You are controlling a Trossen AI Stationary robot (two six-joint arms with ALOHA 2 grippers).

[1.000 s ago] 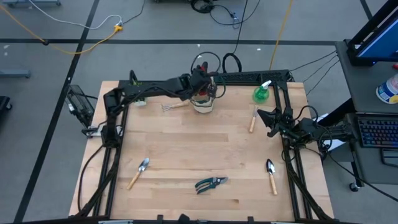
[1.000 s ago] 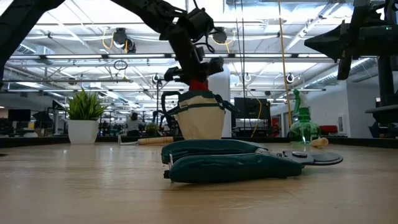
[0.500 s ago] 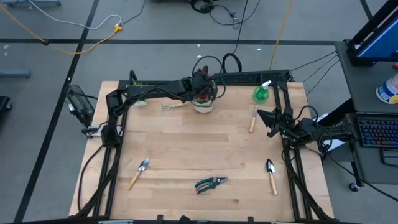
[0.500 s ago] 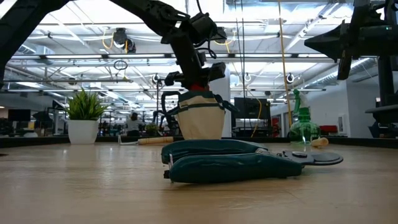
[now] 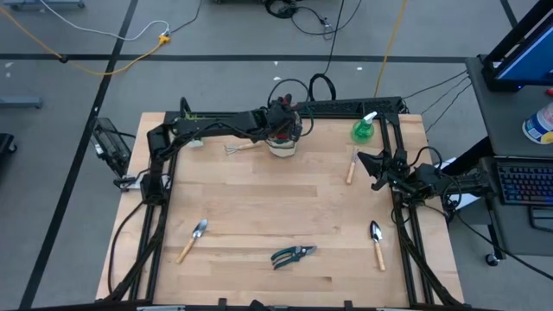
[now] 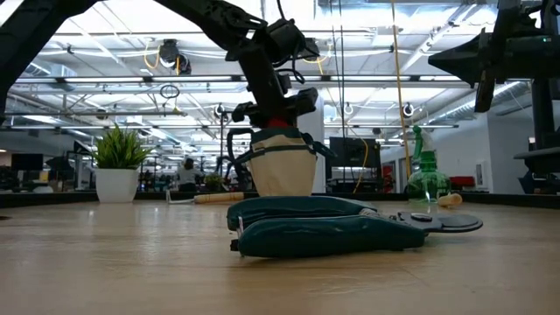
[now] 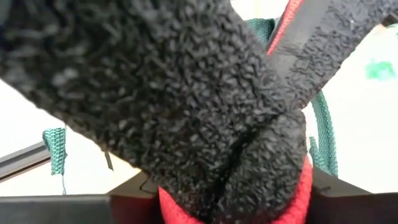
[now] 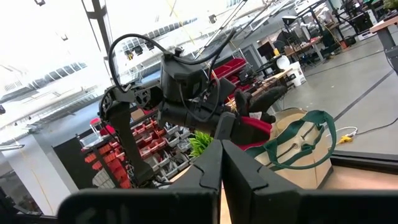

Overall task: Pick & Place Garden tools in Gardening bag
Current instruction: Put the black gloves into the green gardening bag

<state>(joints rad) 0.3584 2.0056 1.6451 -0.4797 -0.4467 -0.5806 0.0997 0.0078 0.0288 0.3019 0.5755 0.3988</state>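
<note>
Filling only the left wrist view, red-and-black glove (image 7: 186, 124) between left tool's (image 5: 282, 130) parted fingers.

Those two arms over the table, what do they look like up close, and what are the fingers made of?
Both arms are dark, slim and jointed, with black cables looping along them. The left gripper has blocky black housings. The right gripper ends in two flat, angular black fingers. I cannot tell what they are made of.
</note>
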